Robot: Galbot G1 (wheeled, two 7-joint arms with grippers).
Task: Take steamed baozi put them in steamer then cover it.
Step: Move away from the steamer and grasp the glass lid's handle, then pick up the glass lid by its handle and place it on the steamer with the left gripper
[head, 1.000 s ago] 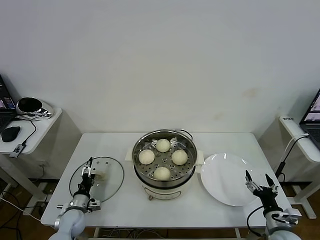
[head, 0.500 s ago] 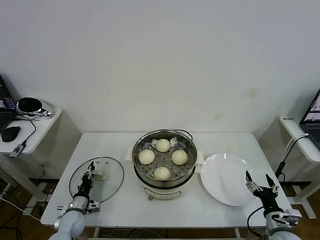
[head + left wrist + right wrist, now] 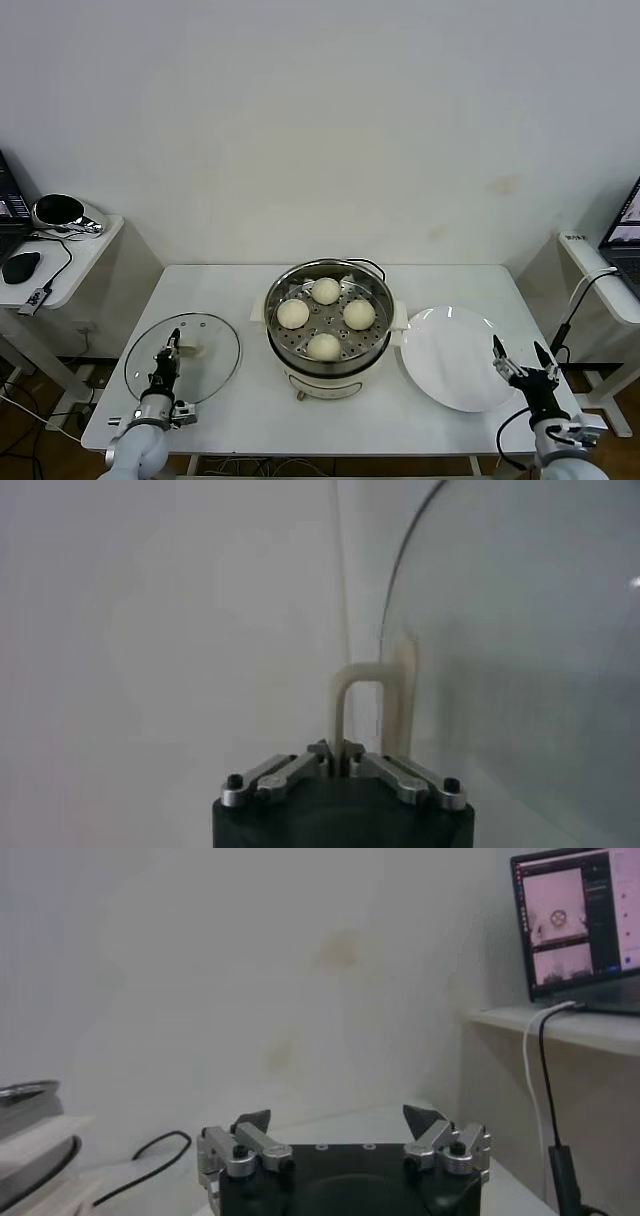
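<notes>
All 4 baozi (image 3: pixel 324 317) sit in steamer (image 3: pixel 327 363), done. Cover (image 3: pixel 183 357) not on yet. Left gripper (image 3: pixel 170 352) pinches cover handle (image 3: pixel 362 714). Right gripper (image 3: pixel 525 366) wide, idle near plate (image 3: pixel 455 358)

Four cream-white baozi (image 3: pixel 324 317) on perforated, shiny steel tray of steamer (image 3: pixel 327 372); steamer base cream-white. Cover (image 3: pixel 215 350): clear glass, metal rim, cream-white handle (image 3: pixel 366 714). Plate (image 3: pixel 455 362): plain white. Table (image 3: pixel 250 415): white. Left gripper (image 3: pixel 167 352) and right gripper (image 3: pixel 522 362): black bodies, silver-grey finger links. Cable (image 3: pixel 148 1160) black.
</notes>
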